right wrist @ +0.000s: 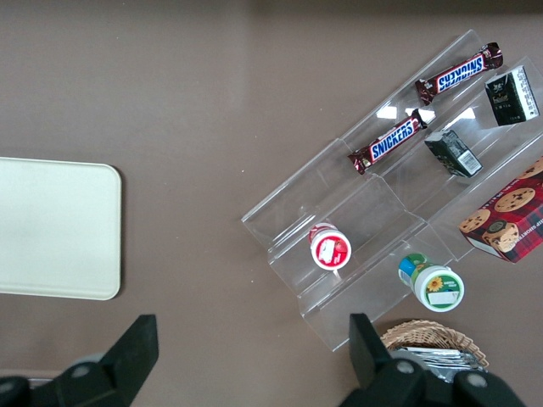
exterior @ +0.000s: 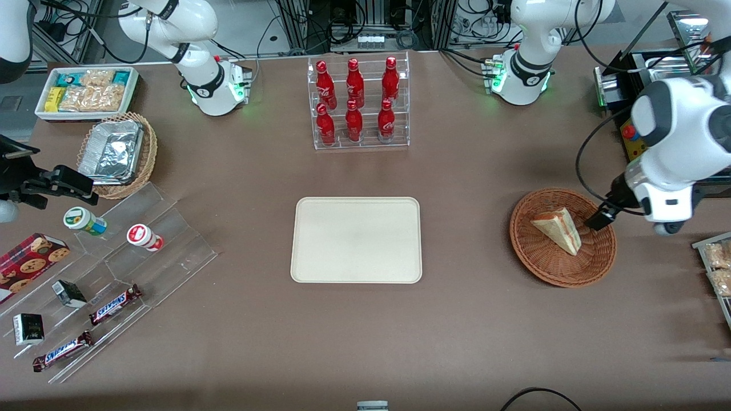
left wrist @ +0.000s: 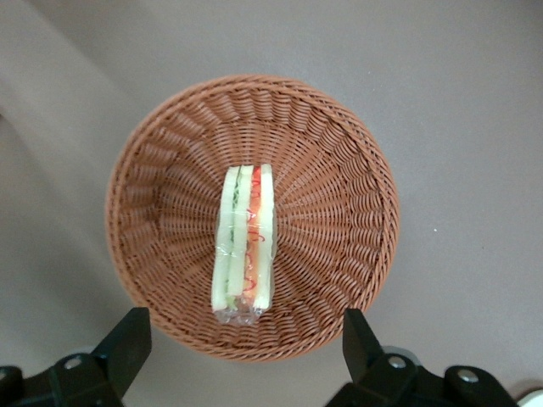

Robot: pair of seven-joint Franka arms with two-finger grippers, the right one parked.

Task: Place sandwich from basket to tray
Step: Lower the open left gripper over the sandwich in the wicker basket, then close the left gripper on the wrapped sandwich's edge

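Note:
The sandwich [exterior: 558, 228] is a pale wedge with red and green filling, standing on edge in the round reddish-brown basket [exterior: 548, 273] toward the working arm's end of the table. In the left wrist view the sandwich [left wrist: 244, 254] shows its striped cut edge in the middle of the basket [left wrist: 339, 170]. My left gripper [exterior: 602, 217] hangs above the basket's rim, open and empty, with its fingers [left wrist: 127, 339] spread wider than the sandwich; its midpoint in the wrist view [left wrist: 242, 348] lies just off the sandwich's end. The cream-white tray [exterior: 357, 240] lies bare at mid-table and also shows in the right wrist view [right wrist: 51, 229].
A clear rack of red bottles [exterior: 358, 103] stands farther from the camera than the tray. Toward the parked arm's end are a stepped acrylic stand with snacks [exterior: 114, 274], a tan basket of foil containers [exterior: 117, 154] and a white snack bin [exterior: 85, 91]. A snack tray [exterior: 717, 268] sits beside the basket.

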